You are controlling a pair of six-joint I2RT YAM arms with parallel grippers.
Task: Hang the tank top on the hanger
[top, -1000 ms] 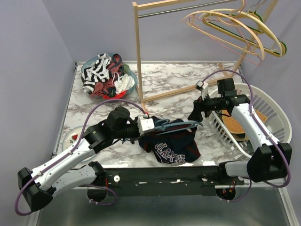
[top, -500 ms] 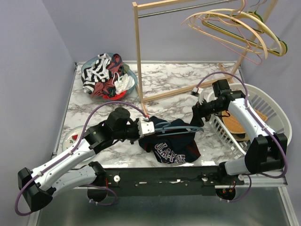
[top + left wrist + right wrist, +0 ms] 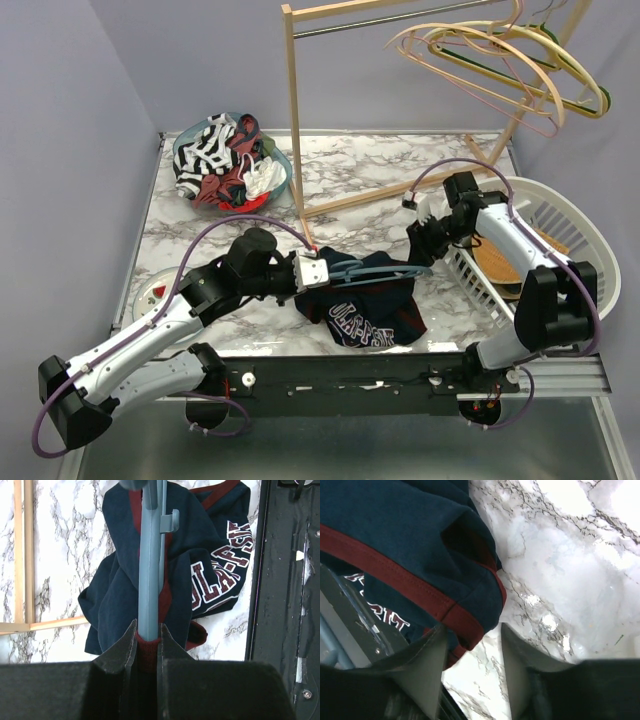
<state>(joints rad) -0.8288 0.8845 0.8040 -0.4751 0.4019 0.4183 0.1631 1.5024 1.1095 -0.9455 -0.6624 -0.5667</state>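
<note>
Over the tank top [image 3: 115, 580], the hanger [image 3: 149, 570] is clamped by the left gripper [image 3: 148, 632]; the right gripper [image 3: 470, 632] is closing astride its red-trimmed edge, nothing gripped.

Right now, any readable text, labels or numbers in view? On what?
"OLA" then maybe "FSE", on the tank top: maroon letters outlined in white, curved, cut off by folds; the full word cannot be read.
Top view: the same lettering, too small to read.
No number or other text shows.
</note>
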